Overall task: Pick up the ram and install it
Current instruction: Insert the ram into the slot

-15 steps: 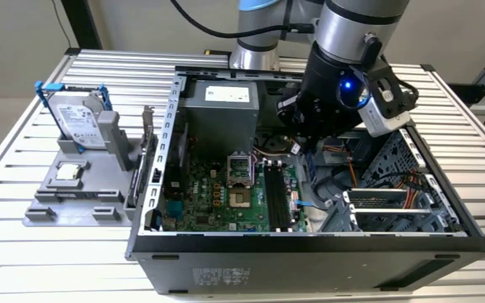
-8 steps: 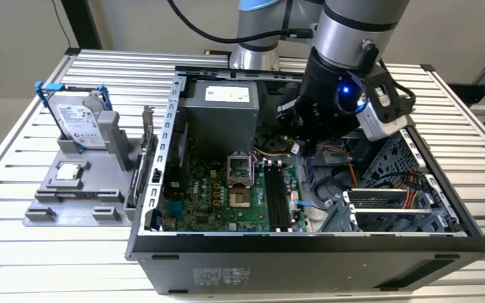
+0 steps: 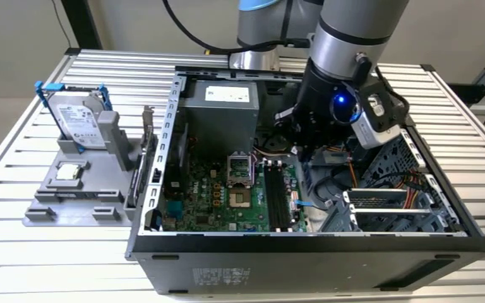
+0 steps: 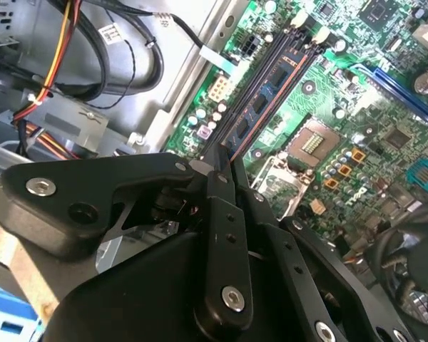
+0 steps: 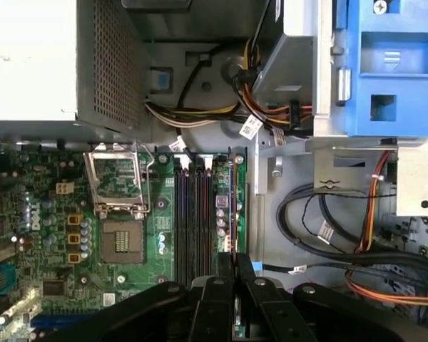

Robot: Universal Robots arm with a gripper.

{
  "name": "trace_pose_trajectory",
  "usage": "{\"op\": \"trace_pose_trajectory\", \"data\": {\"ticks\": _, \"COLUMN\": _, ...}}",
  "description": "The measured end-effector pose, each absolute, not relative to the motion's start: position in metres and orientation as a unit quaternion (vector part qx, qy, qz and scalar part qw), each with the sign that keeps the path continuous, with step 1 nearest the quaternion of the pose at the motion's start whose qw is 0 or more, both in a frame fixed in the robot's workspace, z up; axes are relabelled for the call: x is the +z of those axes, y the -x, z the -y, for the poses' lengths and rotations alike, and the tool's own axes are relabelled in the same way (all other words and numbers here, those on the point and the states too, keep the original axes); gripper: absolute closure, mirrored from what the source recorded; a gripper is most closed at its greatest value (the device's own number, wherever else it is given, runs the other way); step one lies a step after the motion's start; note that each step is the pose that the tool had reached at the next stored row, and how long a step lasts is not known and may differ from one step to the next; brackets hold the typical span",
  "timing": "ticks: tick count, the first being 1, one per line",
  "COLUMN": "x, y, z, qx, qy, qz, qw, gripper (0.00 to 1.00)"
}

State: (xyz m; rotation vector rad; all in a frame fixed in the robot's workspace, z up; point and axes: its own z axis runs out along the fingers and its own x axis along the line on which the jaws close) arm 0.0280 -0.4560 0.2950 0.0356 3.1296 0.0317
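Note:
The ram (image 4: pixel 262 100), a thin green stick with dark chips, is held on edge in my gripper (image 4: pixel 218 162), which is shut on its middle. It runs lengthwise along the black memory slots (image 5: pixel 192 214) on the green motherboard (image 3: pixel 217 202). In the first wrist view the ram (image 5: pixel 233 199) shows edge-on just beside those slots, reaching out from my gripper (image 5: pixel 234 262). Whether it touches a slot I cannot tell. In the exterior view my gripper (image 3: pixel 300 153) hangs inside the open computer case (image 3: pixel 310 252), just right of the memory slots (image 3: pixel 276 189).
A grey power supply (image 3: pixel 221 107) stands at the case's back and the open processor socket (image 3: pixel 238 167) lies beside the slots. Cable bundles (image 5: pixel 342 235) and a drive cage (image 3: pixel 394 202) crowd the exterior view's right. Outside, a grey fixture (image 3: pixel 74 202) holds a hard drive (image 3: pixel 78 123) and a small silver chip (image 3: pixel 70 170).

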Motion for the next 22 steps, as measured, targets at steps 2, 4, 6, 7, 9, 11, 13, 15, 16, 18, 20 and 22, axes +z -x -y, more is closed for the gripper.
{"op": "trace_pose_trajectory", "data": {"ticks": 2, "x": 0.291, "y": -0.027, "z": 0.456, "qx": 0.01, "qy": -0.011, "qz": -1.0, "qw": 0.006, "gripper": 1.0}}
{"op": "trace_pose_trajectory", "data": {"ticks": 4, "x": 0.288, "y": -0.026, "z": 0.456, "qx": 0.01, "qy": -0.011, "qz": -1.0, "qw": 0.006, "gripper": 1.0}}
{"op": "trace_pose_trajectory", "data": {"ticks": 6, "x": 0.284, "y": -0.025, "z": 0.456, "qx": 0.01, "qy": -0.011, "qz": -1.0, "qw": 0.006, "gripper": 1.0}}
{"op": "trace_pose_trajectory", "data": {"ticks": 7, "x": 0.282, "y": -0.024, "z": 0.456, "qx": 0.009, "qy": -0.011, "qz": -1.0, "qw": 0.006, "gripper": 1.0}}
{"op": "trace_pose_trajectory", "data": {"ticks": 9, "x": 0.279, "y": -0.023, "z": 0.456, "qx": 0.008, "qy": -0.012, "qz": -1.0, "qw": 0.006, "gripper": 1.0}}
{"op": "trace_pose_trajectory", "data": {"ticks": 11, "x": 0.277, "y": -0.022, "z": 0.456, "qx": 0.008, "qy": -0.015, "qz": -1.0, "qw": 0.006, "gripper": 1.0}}
{"op": "trace_pose_trajectory", "data": {"ticks": 13, "x": 0.274, "y": -0.022, "z": 0.456, "qx": 0.007, "qy": -0.023, "qz": -1.0, "qw": 0.006, "gripper": 1.0}}
{"op": "trace_pose_trajectory", "data": {"ticks": 15, "x": 0.274, "y": -0.022, "z": 0.456, "qx": 0.007, "qy": -0.027, "qz": -1.0, "qw": 0.006, "gripper": 1.0}}
{"op": "trace_pose_trajectory", "data": {"ticks": 16, "x": 0.274, "y": -0.022, "z": 0.456, "qx": 0.007, "qy": -0.027, "qz": -1.0, "qw": 0.006, "gripper": 1.0}}
{"op": "trace_pose_trajectory", "data": {"ticks": 18, "x": 0.271, "y": -0.022, "z": 0.456, "qx": 0.007, "qy": -0.027, "qz": -1.0, "qw": 0.006, "gripper": 1.0}}
{"op": "trace_pose_trajectory", "data": {"ticks": 20, "x": 0.268, "y": -0.022, "z": 0.456, "qx": 0.007, "qy": -0.026, "qz": -1.0, "qw": 0.006, "gripper": 1.0}}
{"op": "trace_pose_trajectory", "data": {"ticks": 22, "x": 0.264, "y": -0.022, "z": 0.456, "qx": 0.007, "qy": -0.025, "qz": -1.0, "qw": 0.006, "gripper": 1.0}}
